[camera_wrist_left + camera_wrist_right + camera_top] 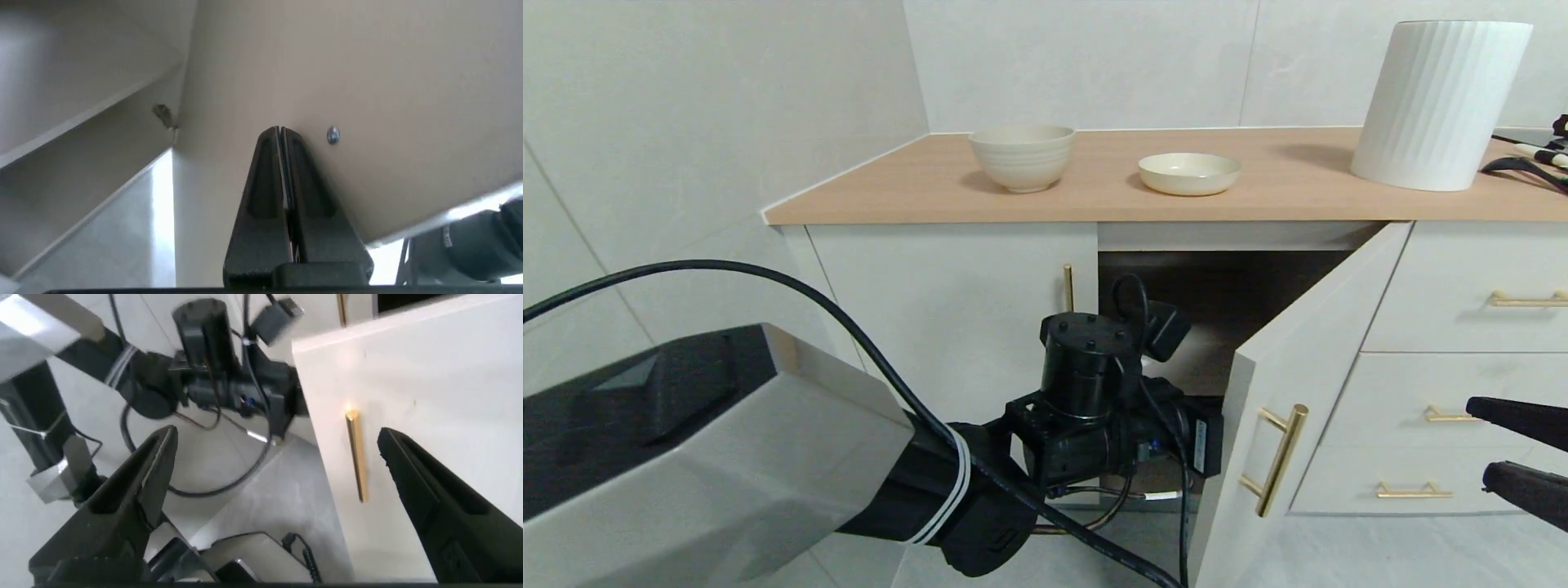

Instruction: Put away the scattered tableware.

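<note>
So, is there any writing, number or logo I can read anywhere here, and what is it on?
No text here can be read.
Small pale label on the left arm: too small to read.
Bowl, dish, ribbed white container, cupboard door and drawers: plain, no print or signs visible.

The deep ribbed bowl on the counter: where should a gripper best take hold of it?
Probably the rim, from above: the bowl stands upright and open on the countertop, so its thin wall can be pinched at the near edge, inside and outside.
</note>
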### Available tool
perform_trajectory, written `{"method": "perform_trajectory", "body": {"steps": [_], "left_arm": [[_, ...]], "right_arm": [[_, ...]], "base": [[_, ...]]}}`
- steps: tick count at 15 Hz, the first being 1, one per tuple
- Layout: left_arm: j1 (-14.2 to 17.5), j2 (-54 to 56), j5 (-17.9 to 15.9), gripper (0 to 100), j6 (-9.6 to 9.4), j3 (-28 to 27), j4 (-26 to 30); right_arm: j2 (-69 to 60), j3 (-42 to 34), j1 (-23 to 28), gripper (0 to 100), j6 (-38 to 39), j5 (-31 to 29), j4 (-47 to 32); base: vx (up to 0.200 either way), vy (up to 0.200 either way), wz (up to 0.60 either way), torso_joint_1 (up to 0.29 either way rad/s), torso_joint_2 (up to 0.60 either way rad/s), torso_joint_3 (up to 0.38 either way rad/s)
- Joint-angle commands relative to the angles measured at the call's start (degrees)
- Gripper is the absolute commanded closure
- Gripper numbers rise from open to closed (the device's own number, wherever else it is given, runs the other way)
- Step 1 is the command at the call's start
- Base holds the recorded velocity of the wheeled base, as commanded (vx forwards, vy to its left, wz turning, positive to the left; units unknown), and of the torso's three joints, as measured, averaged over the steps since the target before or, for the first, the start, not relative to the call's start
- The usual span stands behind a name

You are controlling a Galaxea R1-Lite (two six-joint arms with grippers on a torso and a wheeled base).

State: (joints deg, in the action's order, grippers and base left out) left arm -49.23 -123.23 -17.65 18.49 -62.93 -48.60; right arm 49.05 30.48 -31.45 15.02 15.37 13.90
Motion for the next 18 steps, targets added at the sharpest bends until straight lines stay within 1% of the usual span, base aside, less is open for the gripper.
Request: {"method": "perform_trajectory", "body": {"steps": [1,2,4,7,10,12,13,15,16,17,18], "left_arm": [[-2.4,-0.7,1.3,100,0.05,-2.5,1.9],[-4.5,-0.8,3.0,100,-0.04,-4.5,4.0],[-6.8,-0.9,4.0,100,-0.04,-6.2,5.1],[-8.4,-1.5,4.2,100,-0.04,-6.1,5.1],[-10.0,-2.3,4.1,100,-0.04,-7.1,5.2],[-12.4,-5.1,3.9,100,-0.04,-13.2,9.4],[-13.7,-6.0,3.7,100,-0.04,-16.7,12.7],[-15.7,-6.4,3.7,100,-0.04,-21.0,18.0],[-16.2,-5.2,4.2,100,0.05,-22.3,19.5],[-15.4,-2.3,4.9,100,0.32,-20.8,19.4],[-13.2,1.5,5.2,100,1.37,-18.0,19.4]], "right_arm": [[-1.6,1.1,0.0,0,0.0,0.0,0.0],[-2.8,2.2,0.0,0,0.0,0.0,-1.6],[-4.6,4.4,0.0,0,0.0,0.0,-4.5],[-6.1,6.5,0.0,0,0.3,-0.1,-4.8],[-6.2,6.9,0.0,0,0.3,-0.1,-4.8],[-6.0,6.7,0.0,0,0.3,-0.1,-4.8],[-6.0,6.6,0.0,0,0.3,0.0,-4.8],[-6.0,6.6,0.0,0,0.3,0.0,-4.8],[-5.8,6.5,0.0,0,0.3,0.1,-4.8],[-5.6,6.4,0.0,0,0.3,0.1,-4.8],[-5.2,6.3,0.0,0,0.3,0.1,-4.8]], "base": [[0.0,0.0,0.0,0.0,0.0,0.0],[0.0,0.0,0.0,0.0,0.0,0.0],[0.0,0.0,0.0,0.0,0.0,0.0],[0.0,0.0,0.0,0.0,0.0,0.0],[0.0,0.0,0.0,0.0,0.0,0.0],[0.0,0.0,0.0,0.0,0.0,0.0],[0.0,0.0,0.0,0.0,0.0,0.0],[0.0,0.0,0.0,0.0,0.0,0.0],[0.0,0.0,0.0,0.0,0.0,0.0],[0.0,0.0,0.0,0.0,0.0,0.0],[0.0,0.0,0.0,0.0,0.0,0.0]]}}
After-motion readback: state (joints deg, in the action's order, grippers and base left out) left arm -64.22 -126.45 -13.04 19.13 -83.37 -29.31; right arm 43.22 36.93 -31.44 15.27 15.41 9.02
